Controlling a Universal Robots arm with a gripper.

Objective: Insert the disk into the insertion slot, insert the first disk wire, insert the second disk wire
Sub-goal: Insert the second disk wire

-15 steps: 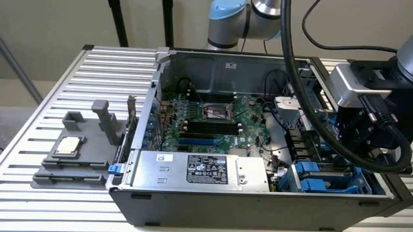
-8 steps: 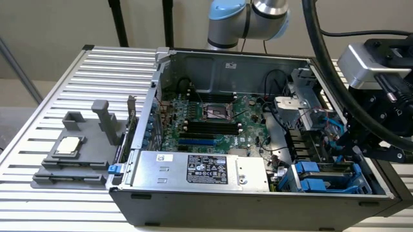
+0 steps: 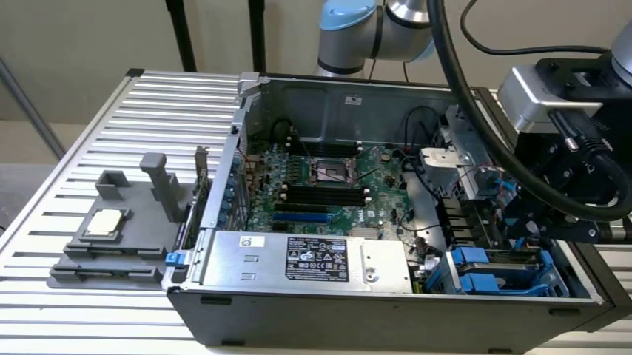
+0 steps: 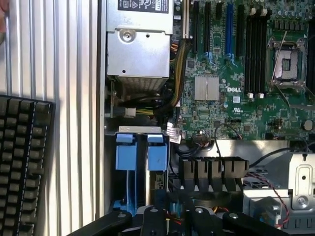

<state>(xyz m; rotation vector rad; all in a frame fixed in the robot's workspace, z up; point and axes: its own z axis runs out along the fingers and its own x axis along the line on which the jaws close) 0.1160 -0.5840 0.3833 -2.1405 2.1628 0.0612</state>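
The insertion slot (image 3: pixel 553 285) is a grey metal cage with blue fittings in the near corner of the open case, towards the exterior view's right. Blue carrier frames (image 4: pixel 157 158) stand edge-on inside it, side by side, and the disk (image 3: pixel 513 256) sits between them, down in the cage. My gripper (image 3: pixel 538 225) hangs beside this cage, its black body behind the blue frames (image 3: pixel 474 260) in the exterior view. In the wrist view the gripper (image 4: pixel 174 219) hovers just beside the cage's edge (image 4: pixel 140 130). Thin red and yellow wires (image 4: pixel 172 212) run close to its tip.
The silver power-supply box (image 3: pixel 306 259) lies beside the cage, with a yellow-and-black cable bundle (image 4: pixel 179 73) and a loose white connector (image 4: pixel 130 112). The motherboard (image 3: pixel 326 185) fills the case floor. A black keyboard (image 4: pixel 19 162) and a grey fixture (image 3: pixel 118 229) rest on the slatted table (image 3: pixel 177 103).
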